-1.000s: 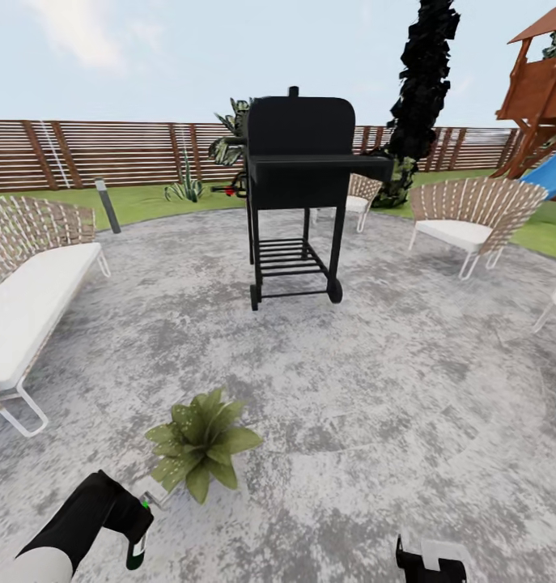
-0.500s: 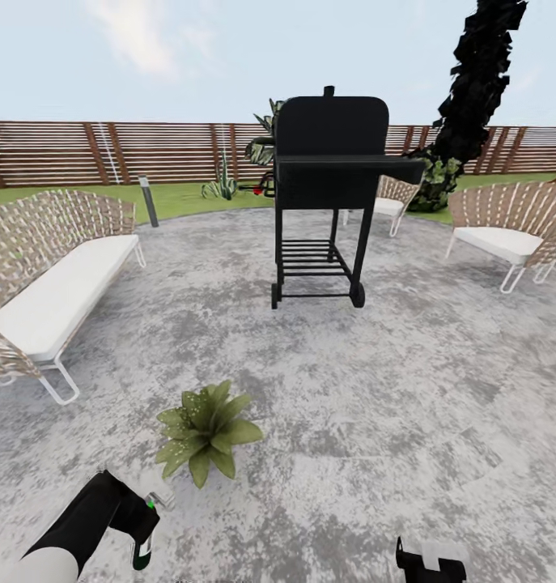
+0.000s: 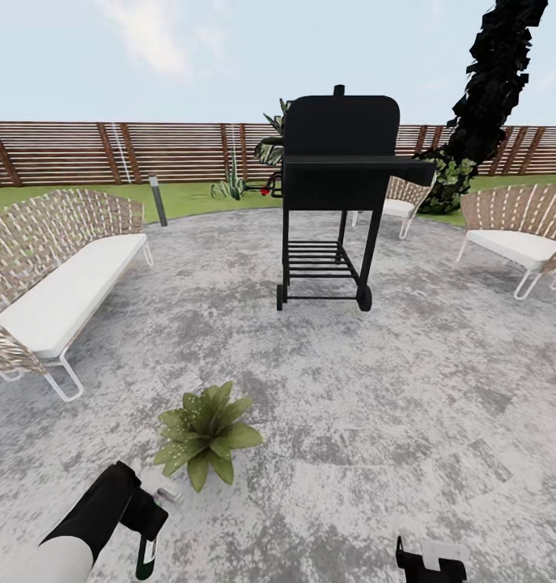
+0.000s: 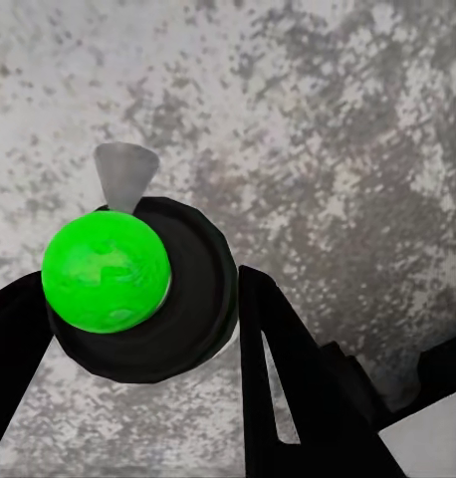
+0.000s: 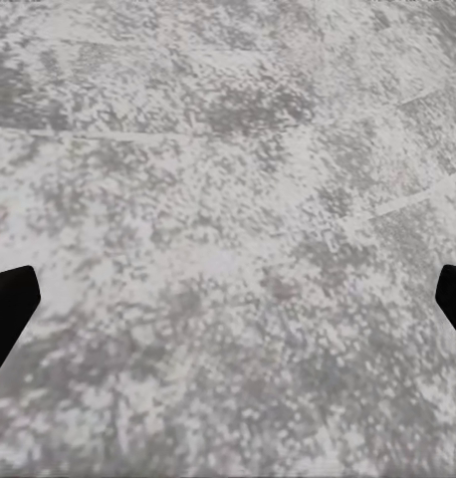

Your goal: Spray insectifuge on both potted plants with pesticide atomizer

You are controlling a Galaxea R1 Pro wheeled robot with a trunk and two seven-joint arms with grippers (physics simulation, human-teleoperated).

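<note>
My left gripper (image 3: 148, 522) is shut on the pesticide atomizer (image 3: 146, 557), whose dark green bottle hangs below the fingers while its pale spray head points toward a potted plant (image 3: 205, 433). That speckled rosette sits on the grey stone patio (image 3: 375, 405) just ahead of the nozzle. In the left wrist view the atomizer's dark cap with a green knob (image 4: 109, 269) sits between the black fingers (image 4: 288, 388). My right gripper (image 3: 427, 560) hangs low at the right, open over bare stone (image 5: 228, 249). The second potted plant is out of view.
A black grill (image 3: 338, 186) stands mid-patio ahead. A woven bench (image 3: 59, 283) is at the left and woven chairs (image 3: 516, 235) at the right. A grey bollard lamp (image 3: 158, 200) marks the lawn edge before the brown slatted fence (image 3: 83, 152).
The camera has turned left, so the grill and chairs sit further right in the picture. My left arm has lifted slightly with the atomizer still in it, nearer the plant.
</note>
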